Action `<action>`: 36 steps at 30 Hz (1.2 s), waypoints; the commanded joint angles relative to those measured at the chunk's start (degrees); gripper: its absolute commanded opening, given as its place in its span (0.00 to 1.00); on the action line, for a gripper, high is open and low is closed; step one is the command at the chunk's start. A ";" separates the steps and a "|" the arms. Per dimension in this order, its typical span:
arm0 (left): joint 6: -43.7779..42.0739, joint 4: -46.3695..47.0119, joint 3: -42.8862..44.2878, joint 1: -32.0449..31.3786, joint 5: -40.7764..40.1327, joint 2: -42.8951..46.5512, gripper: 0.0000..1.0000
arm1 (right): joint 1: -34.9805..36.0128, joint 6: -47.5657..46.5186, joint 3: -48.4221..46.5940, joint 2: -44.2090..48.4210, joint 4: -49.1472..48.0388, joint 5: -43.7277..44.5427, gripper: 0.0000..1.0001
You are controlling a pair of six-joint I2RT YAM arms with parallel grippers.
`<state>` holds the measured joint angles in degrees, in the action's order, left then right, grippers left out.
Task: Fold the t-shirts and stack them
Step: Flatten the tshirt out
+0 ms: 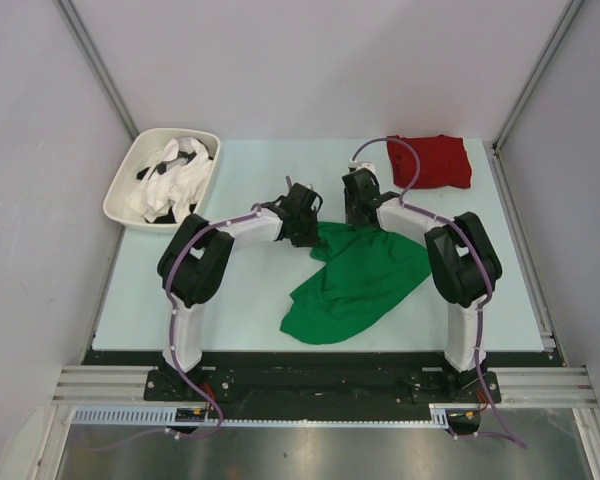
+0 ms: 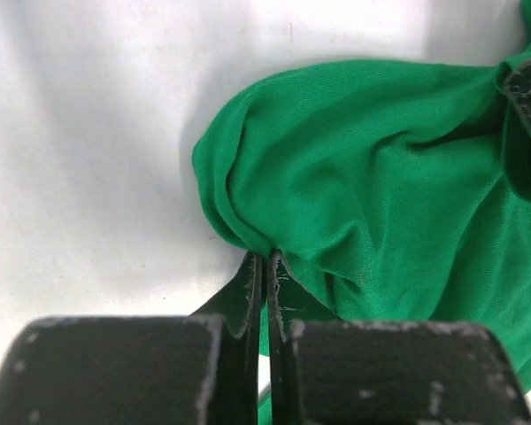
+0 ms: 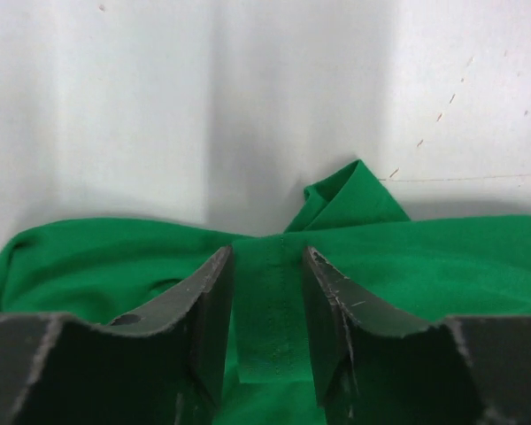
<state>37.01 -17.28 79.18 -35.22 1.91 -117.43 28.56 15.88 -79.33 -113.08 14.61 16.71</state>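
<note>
On the pale table (image 1: 160, 300), a bright green t-shirt (image 1: 355, 280) lies in a loose, rumpled heap just in front of the two arms, soft knit cloth gathered into folds at its far edge and spreading to a rounded lobe toward the near edge. At the far right corner sits a dark red t-shirt (image 1: 435, 160), folded into a flat, roughly square pad, well apart from the green one. A white oblong basket (image 1: 122, 195) with rounded corners stands at the far left, holding a tangle of white and black cloth (image 1: 170, 180).

The left gripper (image 2: 265, 258) is pressed fully together, its scuffed black fingers (image 2: 248, 292) pinching a bunched edge of the green t-shirt. The right gripper (image 3: 267, 257) stands narrowly parted, with a stitched band of green fabric lying between its worn, chipped fingers (image 3: 208, 301); whether they actually clamp it I cannot tell.

From above, both grippers meet the shirt's far edge side by side, but their fingertips are hidden by the wrists. Only the wrist views show the contact: the left one shows the smooth draped wrinkles fanning from the pinch, the right one a small folded corner standing up beyond the band, against the bare white table surface.
</note>
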 commanded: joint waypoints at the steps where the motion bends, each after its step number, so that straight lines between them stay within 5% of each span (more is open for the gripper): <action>1: -1.07 -1.88 -2.27 0.42 0.20 1.15 0.00 | 0.10 -0.76 -2.50 -2.67 -0.02 2.62 0.47; 7: -1.51 -1.88 -2.45 0.59 0.46 1.41 0.00 | 0.80 -1.46 -2.67 -3.82 0.59 4.56 0.57; 11: -1.42 -1.71 -2.62 0.77 0.55 1.41 0.00 | 0.97 -1.46 -2.67 -4.26 1.12 5.52 0.29; 13: -1.51 -1.71 -2.62 0.77 0.64 1.50 0.00 | 1.41 -1.64 -2.67 -4.00 1.03 7.53 0.00; 24: -3.87 -6.52 -2.19 0.94 -1.47 13.35 0.00 | 2.38 -2.87 -2.59 10.14 2.26 21.42 0.00; 36: -12.84 -17.07 2.20 4.72 0.99 40.68 0.00 | 3.61 -6.48 -4.95 46.79 8.76 30.48 0.00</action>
<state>29.41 -29.32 76.66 -31.46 3.40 -85.43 31.57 11.27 -81.32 -73.93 19.88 40.82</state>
